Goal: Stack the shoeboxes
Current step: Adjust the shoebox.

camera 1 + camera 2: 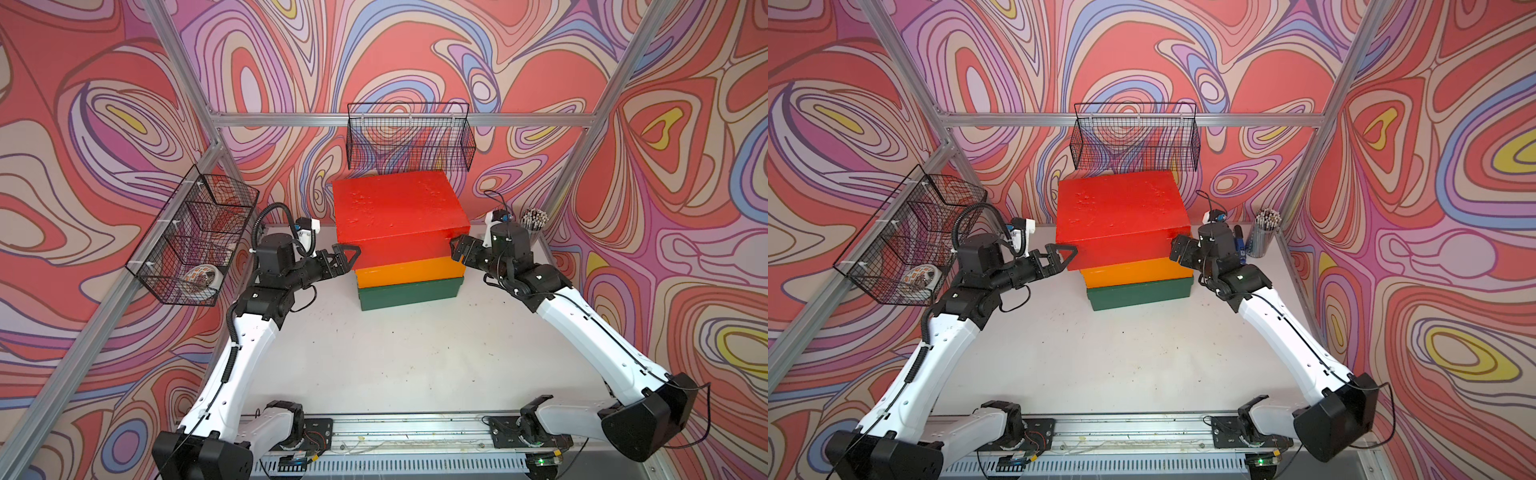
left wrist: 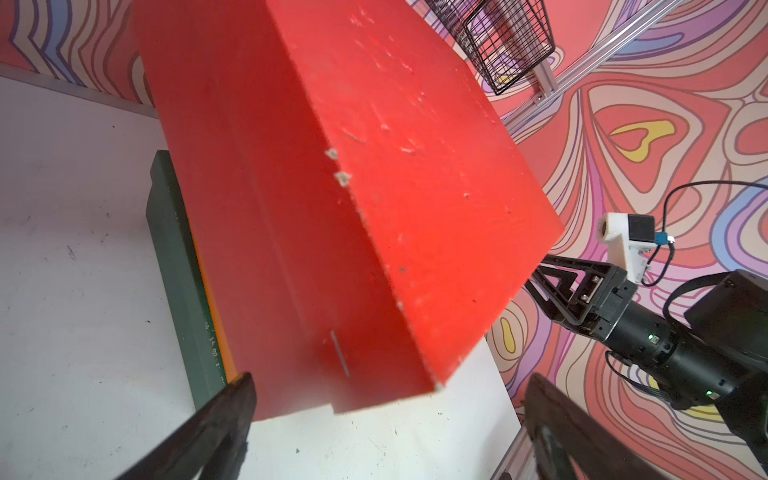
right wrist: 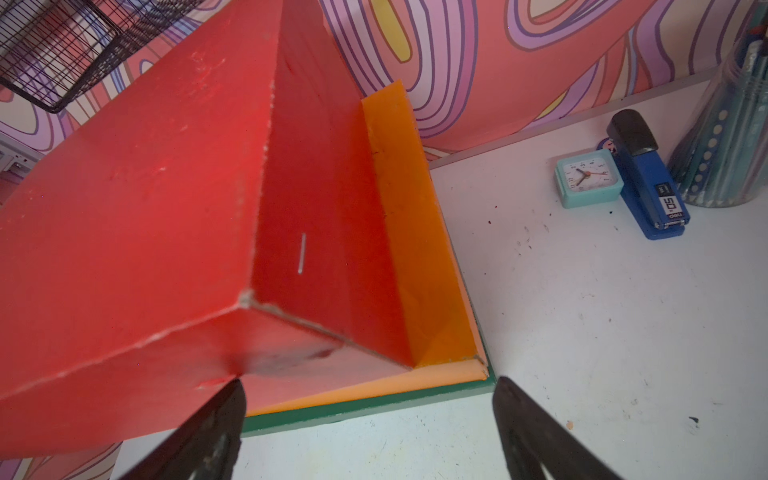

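Three shoeboxes stand stacked at the back middle of the table in both top views. The green box (image 1: 409, 293) is at the bottom, the orange box (image 1: 407, 272) lies on it, and the red box (image 1: 399, 208) sits on top, shifted left and back. My left gripper (image 1: 347, 253) is at the red box's left front corner, open (image 2: 390, 419), the box end just ahead of its fingers. My right gripper (image 1: 457, 247) is at the right front corner, open (image 3: 370, 415), with nothing between its fingers. Whether either one touches the box I cannot tell.
A black wire basket (image 1: 409, 141) hangs on the back wall just above the stack. Another wire basket (image 1: 195, 245) on the left wall holds a tape roll (image 1: 203, 278). Right of the stack stand a clock (image 3: 588, 178), a blue stapler (image 3: 644, 178) and a pencil cup (image 1: 534, 224).
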`<state>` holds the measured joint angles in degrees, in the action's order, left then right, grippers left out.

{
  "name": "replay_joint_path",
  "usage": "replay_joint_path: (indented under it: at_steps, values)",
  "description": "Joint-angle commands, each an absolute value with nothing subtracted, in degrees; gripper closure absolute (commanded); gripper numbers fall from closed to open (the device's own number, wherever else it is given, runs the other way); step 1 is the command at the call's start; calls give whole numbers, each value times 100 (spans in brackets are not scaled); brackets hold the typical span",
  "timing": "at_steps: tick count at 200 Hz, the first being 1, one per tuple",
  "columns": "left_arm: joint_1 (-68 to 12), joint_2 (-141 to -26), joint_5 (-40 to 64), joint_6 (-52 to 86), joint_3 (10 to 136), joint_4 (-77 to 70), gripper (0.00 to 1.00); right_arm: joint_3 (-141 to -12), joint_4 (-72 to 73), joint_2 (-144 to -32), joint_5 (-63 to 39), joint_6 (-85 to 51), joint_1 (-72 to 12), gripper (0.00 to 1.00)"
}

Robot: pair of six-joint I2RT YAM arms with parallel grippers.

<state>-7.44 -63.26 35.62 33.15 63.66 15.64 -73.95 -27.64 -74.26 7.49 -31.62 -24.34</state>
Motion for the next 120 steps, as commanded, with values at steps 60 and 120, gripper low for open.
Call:
replay_joint_path:
  at_steps: [60, 120]
  values:
    - [-712, -5343, 2848, 3177, 6222, 1665, 0, -7165, -2715, -6538, 1000, -3265, -2403, 4]
    - [-707, -5295, 2458, 3138, 6450, 1915, 0, -6762, -2609, -5803, 1467, -3336, -2405, 2]
